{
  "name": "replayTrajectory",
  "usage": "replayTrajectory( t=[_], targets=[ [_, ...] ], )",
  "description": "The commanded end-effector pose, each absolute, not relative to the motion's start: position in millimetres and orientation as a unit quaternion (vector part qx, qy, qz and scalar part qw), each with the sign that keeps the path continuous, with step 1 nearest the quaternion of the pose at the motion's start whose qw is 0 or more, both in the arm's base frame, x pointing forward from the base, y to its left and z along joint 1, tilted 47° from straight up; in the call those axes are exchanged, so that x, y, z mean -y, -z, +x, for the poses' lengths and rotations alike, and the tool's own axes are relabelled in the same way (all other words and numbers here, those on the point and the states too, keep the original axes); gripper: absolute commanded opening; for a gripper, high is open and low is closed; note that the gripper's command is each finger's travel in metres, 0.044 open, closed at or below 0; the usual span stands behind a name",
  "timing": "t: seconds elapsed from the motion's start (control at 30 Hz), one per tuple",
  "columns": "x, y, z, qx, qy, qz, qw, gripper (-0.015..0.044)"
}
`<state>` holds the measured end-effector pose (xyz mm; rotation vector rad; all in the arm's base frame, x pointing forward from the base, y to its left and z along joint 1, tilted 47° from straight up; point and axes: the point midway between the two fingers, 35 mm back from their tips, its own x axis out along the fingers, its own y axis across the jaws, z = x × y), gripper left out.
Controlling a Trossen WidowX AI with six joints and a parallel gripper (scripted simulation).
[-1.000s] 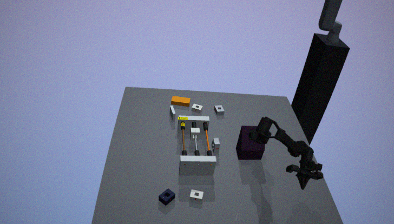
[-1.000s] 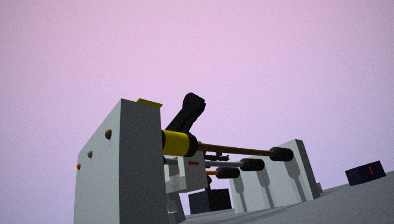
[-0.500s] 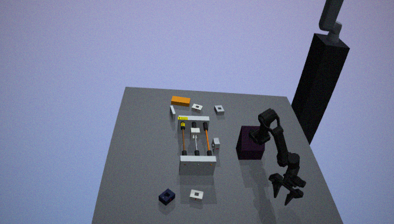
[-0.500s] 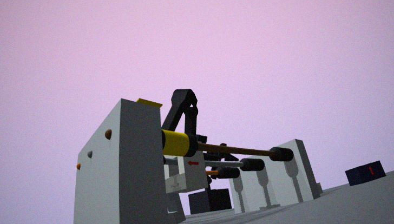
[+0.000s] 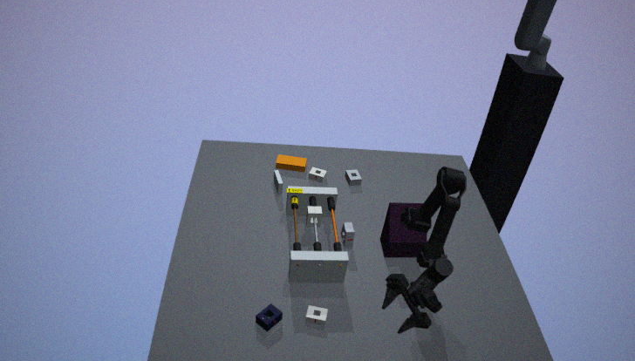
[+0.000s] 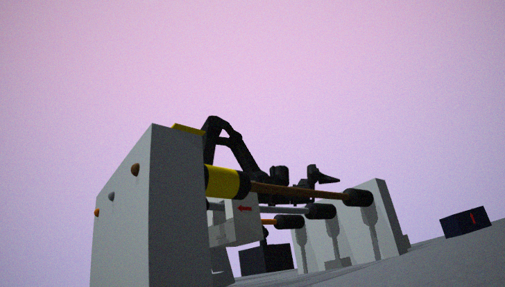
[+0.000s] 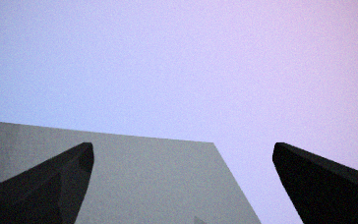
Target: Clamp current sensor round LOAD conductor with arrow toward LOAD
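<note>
Three slim rods, brown (image 5: 296,225) (image 6: 297,190), grey (image 5: 316,232) (image 6: 283,209) and orange (image 5: 334,225) (image 6: 268,222), span two pale blocks; a small grey red-marked piece (image 5: 349,232) stands beside the orange; whether it's the open sensor, I cannot tell; the black claw (image 5: 392,320) (image 6: 327,184) (image 7: 186,151) hangs wide open, empty.

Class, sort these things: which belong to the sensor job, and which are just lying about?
For the job:
- brown conductor
- yellow sleeve
- grey upright piece, possibly the sensor
- open fingers

Apparently just lying about:
- orange block
- navy square ring
- white square ring nearest it
</note>
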<state>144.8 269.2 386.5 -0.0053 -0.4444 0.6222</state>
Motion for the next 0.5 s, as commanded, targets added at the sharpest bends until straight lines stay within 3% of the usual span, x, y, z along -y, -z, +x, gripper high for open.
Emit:
replayTrajectory(
  t=[0.0, 0.47],
  targets=[
    [-249, -386, 180, 0.21, -0.271, -0.012, 0.939, 0.044],
    [-126, -356, 293, 0.121, -0.127, -0.045, 0.984, 0.044]
  ],
)
